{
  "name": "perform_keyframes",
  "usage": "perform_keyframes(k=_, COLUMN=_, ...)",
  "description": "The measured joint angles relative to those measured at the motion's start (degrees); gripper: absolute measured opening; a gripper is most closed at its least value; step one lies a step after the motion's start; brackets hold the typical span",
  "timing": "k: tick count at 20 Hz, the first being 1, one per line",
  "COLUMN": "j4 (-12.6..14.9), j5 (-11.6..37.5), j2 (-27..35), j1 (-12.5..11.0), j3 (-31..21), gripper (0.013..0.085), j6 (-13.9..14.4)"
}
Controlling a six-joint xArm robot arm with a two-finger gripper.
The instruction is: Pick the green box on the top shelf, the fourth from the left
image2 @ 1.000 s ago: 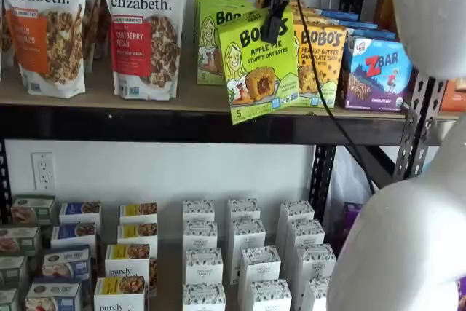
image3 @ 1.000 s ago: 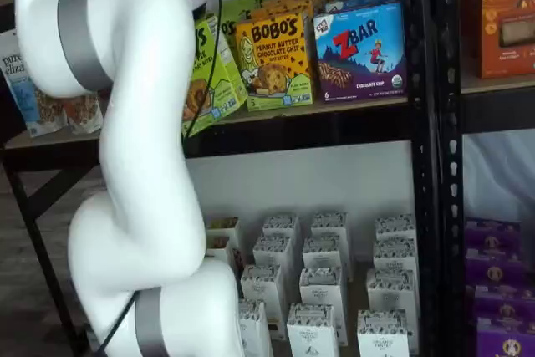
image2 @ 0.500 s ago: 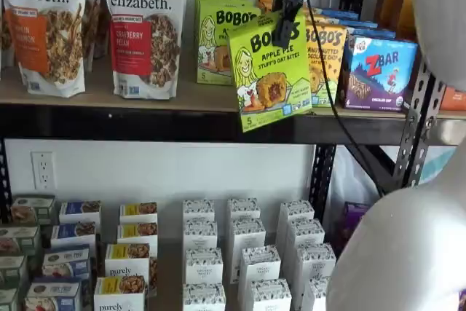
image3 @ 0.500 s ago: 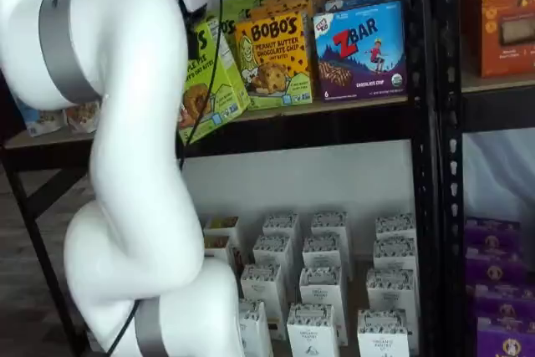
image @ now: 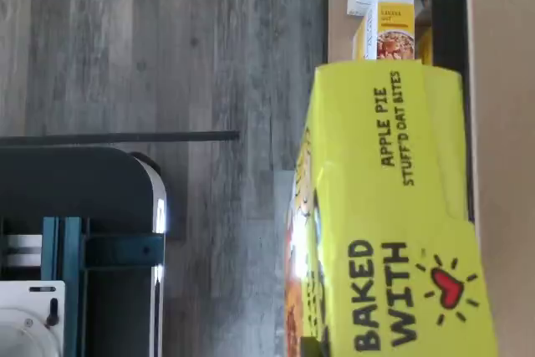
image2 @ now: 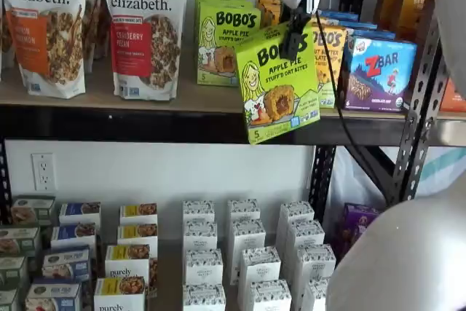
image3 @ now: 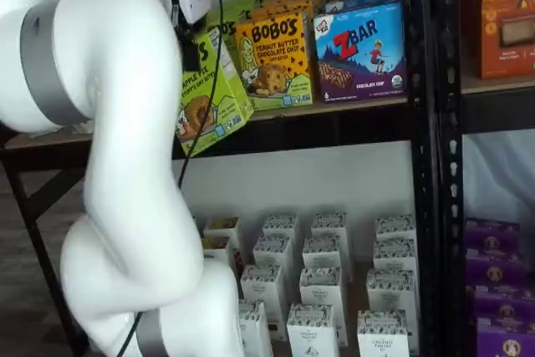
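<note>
Green box (image2: 279,84): hangs tilted in front of the top shelf (image2: 145,123), clear of the board.
Gripper (image2: 297,25): black fingers clamp its top edge.
Wrist view: box top (image: 393,206) over grey floor (image: 167,48).

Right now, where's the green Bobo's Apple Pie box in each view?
Wrist view: the green box fills the lower right of the frame on its side, "APPLE PIE" legible, over grey floor.
Shelf view: held tilted by the gripper, in front of the top shelf edge.
Shelf view: the green box is partly behind the white arm.
Shared landmark: the blue ZBar box in both shelf views.
</note>
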State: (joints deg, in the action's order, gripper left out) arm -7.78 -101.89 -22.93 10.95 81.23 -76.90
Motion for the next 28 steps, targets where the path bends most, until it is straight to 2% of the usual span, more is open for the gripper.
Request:
perform_keyframes(k=15, j4=-0.14, j5=-0.53, j2=-3.30, j1=-0.73, j3=-3.96, gripper=0.0330, j6=-0.74)
perform_keyframes(k=28, j4=-1.10, j5=-1.21, j2=-6.04, j1=-2.69, j3=-6.56, gripper=0.0330, j6=-2.42)
